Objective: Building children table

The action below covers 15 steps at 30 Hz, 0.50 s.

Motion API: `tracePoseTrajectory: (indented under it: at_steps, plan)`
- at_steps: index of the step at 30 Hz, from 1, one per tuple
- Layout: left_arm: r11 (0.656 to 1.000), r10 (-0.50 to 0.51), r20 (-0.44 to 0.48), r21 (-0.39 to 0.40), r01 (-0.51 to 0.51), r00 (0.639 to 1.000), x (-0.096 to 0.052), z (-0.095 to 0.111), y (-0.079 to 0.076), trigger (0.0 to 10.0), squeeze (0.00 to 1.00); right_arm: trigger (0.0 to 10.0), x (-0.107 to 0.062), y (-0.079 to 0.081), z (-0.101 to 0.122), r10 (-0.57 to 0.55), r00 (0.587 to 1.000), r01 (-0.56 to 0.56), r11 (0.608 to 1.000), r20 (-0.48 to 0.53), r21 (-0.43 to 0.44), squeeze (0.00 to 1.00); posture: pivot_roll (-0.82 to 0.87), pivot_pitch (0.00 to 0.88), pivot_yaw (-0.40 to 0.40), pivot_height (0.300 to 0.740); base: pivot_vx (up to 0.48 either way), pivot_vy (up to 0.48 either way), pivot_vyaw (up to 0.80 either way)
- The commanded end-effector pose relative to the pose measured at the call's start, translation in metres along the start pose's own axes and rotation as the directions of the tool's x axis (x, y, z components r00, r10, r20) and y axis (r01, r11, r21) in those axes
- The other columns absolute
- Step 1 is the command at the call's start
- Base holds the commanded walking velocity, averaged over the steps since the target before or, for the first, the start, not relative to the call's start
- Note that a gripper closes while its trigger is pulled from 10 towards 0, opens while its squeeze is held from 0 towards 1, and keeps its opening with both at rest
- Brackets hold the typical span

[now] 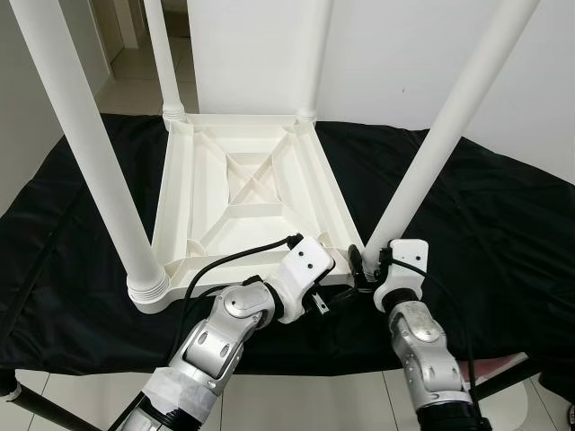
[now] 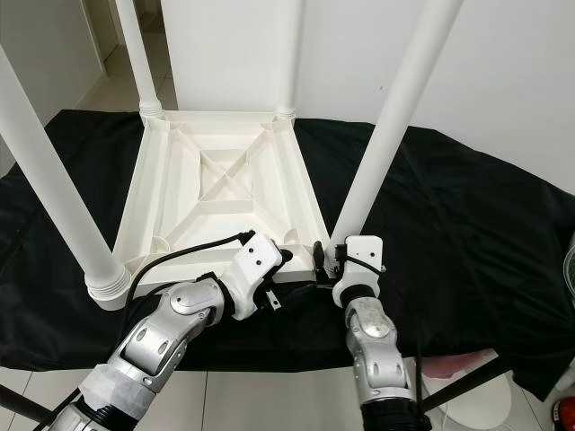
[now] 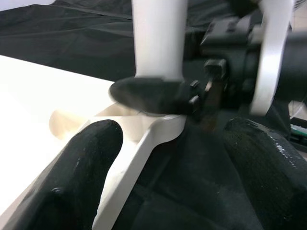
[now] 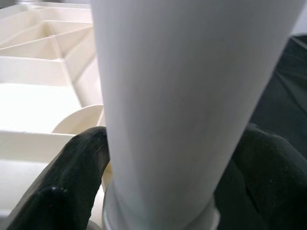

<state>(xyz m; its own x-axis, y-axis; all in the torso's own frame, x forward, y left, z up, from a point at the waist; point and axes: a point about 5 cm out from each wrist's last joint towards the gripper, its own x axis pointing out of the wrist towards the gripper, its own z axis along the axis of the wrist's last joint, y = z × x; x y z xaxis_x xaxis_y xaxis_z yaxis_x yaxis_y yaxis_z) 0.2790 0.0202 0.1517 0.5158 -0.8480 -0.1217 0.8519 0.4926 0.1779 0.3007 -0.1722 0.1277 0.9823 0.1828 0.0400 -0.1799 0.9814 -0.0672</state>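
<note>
While the white kids' table (image 1: 243,193) lies upside down on a black cloth (image 1: 503,233), four legs point up. R gripper (image 4: 158,191) sits at the base of the near-right leg (image 1: 431,153), one black finger on each side, clamped on it where it meets the corner socket. L gripper (image 3: 168,177) is just beside, at the same corner's rim, fingers (image 3: 76,163) spread wide w/ nothing between them but table edge & cloth.
</note>
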Motion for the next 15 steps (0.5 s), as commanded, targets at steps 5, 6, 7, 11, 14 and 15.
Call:
tracePoseTrajectory:
  at_steps: [5,6,7,11,14,15]
  plan:
    - [1.000,0.015,-0.010,0.002,-0.015,1.000,0.000,-0.003,0.000,10.0,0.00,10.0,0.001,-0.014,0.007,0.237,0.972,-0.237,0.971,-0.011,-0.031,0.00,0.02,0.030,-0.061,0.740,0.000,0.000,0.00]
    - [1.000,0.015,-0.010,0.002,-0.015,1.000,0.000,-0.003,0.000,10.0,0.00,10.0,0.001,-0.014,0.007,0.237,0.972,-0.237,0.971,-0.011,-0.031,0.00,0.02,0.030,-0.061,0.740,0.000,0.000,0.00]
    - [1.000,0.014,-0.010,0.003,-0.014,1.000,0.000,-0.002,0.001,10.0,0.00,10.0,0.002,-0.017,0.008,0.266,0.964,-0.267,0.962,-0.013,-0.051,0.00,0.02,0.031,-0.059,0.740,0.000,0.000,0.00]
    - [1.000,0.005,-0.022,0.015,-0.005,1.000,-0.002,-0.005,0.001,10.0,0.00,10.0,0.009,-0.017,0.009,0.389,0.921,-0.391,0.919,-0.037,-0.055,0.00,0.03,0.030,-0.058,0.740,0.000,0.000,0.00]
    - [1.000,0.002,-0.031,0.022,-0.001,1.000,-0.004,-0.007,0.001,10.0,0.00,10.0,0.011,-0.013,0.005,0.433,0.900,-0.435,0.899,-0.056,-0.056,0.00,0.03,0.030,-0.058,0.740,0.000,0.000,0.00]
    - [1.000,0.002,-0.032,0.023,-0.001,0.999,-0.004,-0.007,0.001,10.0,0.00,10.0,0.012,-0.013,0.004,0.440,0.896,-0.443,0.894,-0.059,-0.058,0.00,0.03,0.030,-0.058,0.740,0.000,0.000,0.00]
